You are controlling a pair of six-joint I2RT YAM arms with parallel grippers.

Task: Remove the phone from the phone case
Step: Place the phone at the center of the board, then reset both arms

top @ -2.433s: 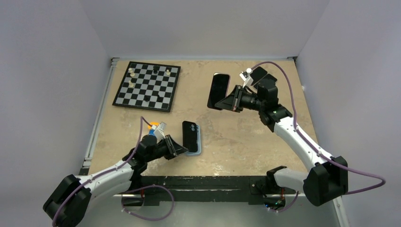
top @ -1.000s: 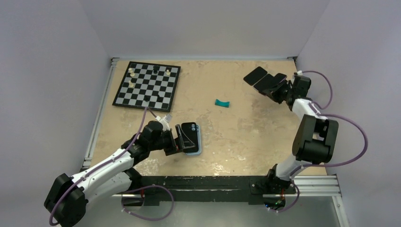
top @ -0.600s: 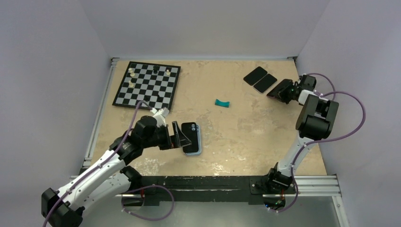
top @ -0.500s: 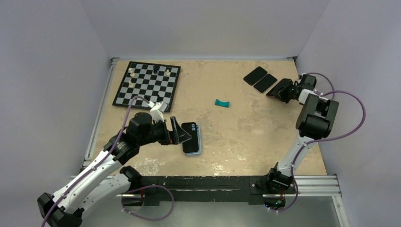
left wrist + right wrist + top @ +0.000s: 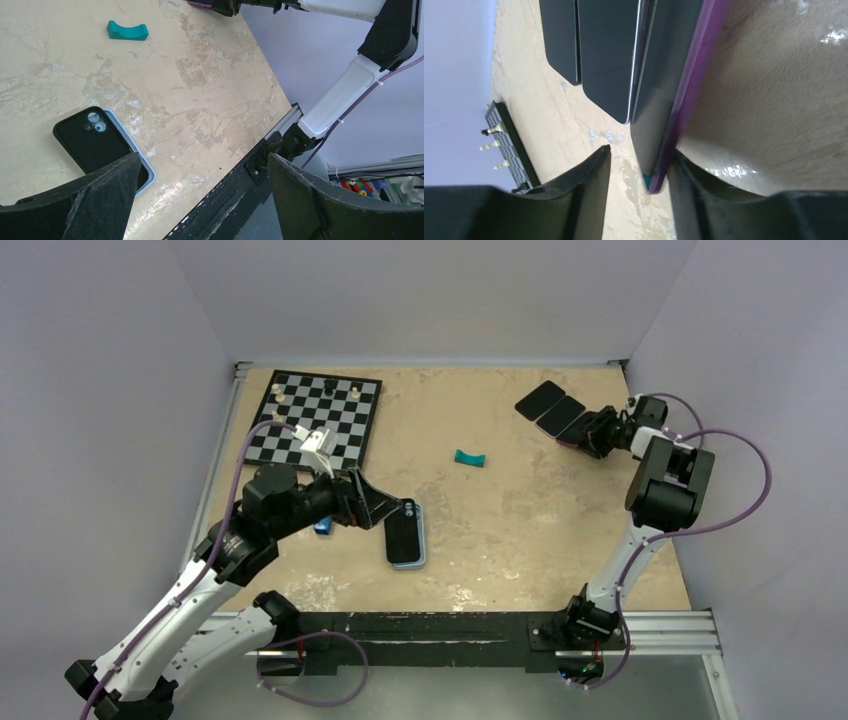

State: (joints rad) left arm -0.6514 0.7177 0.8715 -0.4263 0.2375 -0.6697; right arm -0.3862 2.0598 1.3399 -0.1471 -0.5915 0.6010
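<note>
Where the left gripper overhangs, phone case is hidden.

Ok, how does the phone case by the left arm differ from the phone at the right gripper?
Case: the near thing is an empty black phone case on a light blue case; the far phone has a purple edge.
Place: the near black case lies camera side up at the front; the far phone sits beside two dark slabs.
Grip: the far phone is between the fingers of the right gripper; the near black case is clear of the open left gripper.
Both are dark.
</note>
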